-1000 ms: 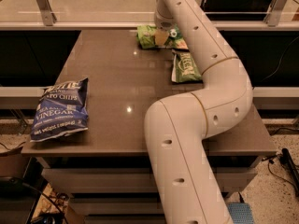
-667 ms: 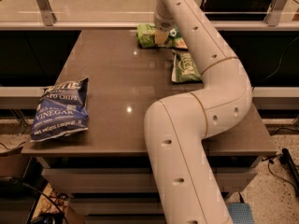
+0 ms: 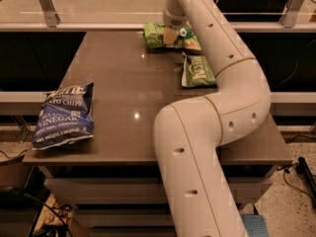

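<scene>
My white arm reaches across the brown table (image 3: 123,78) to its far edge. The gripper (image 3: 171,35) is closed on a light green snack bag (image 3: 157,35) at the back of the table, and is just starting to lift that bag. A second green bag (image 3: 196,71) lies a little nearer, right beside the arm. A blue bag of salt and vinegar chips (image 3: 64,115) lies at the table's near left corner, far from the gripper.
A pale counter or ledge with metal posts (image 3: 45,4) runs behind the table. Dark openings flank the table on both sides. Cables lie on the floor at the lower left (image 3: 29,216) and at the right (image 3: 301,167).
</scene>
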Robot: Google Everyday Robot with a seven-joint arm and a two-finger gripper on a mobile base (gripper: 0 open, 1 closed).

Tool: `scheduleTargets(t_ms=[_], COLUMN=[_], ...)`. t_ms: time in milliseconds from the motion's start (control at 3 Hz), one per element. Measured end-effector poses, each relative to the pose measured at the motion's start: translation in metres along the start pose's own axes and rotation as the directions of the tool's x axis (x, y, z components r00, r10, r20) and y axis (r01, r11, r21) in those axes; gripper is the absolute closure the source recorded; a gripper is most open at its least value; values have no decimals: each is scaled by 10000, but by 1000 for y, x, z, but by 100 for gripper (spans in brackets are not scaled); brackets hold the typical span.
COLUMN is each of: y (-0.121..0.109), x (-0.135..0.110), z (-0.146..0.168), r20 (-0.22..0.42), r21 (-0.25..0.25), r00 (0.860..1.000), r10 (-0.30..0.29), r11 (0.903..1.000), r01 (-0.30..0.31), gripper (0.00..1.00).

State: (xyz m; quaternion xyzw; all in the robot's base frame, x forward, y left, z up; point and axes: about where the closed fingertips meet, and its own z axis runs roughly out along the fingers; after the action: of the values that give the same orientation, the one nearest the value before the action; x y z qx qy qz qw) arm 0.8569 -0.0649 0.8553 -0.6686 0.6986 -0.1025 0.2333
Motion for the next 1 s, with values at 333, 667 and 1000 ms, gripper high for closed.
scheduleTargets(t_ms=[333,667,1000], y=[-2,-7,-10], x=[-6,-13,-22], z=[-20,-44,-67], r20=[52,-68,-304], r21=[81,291,472], r00=[9999,9998,9993], r10=[-146,-201,-195], r11=[9999,9994,9987], r01=[146,203,209], gripper=[100,100,100])
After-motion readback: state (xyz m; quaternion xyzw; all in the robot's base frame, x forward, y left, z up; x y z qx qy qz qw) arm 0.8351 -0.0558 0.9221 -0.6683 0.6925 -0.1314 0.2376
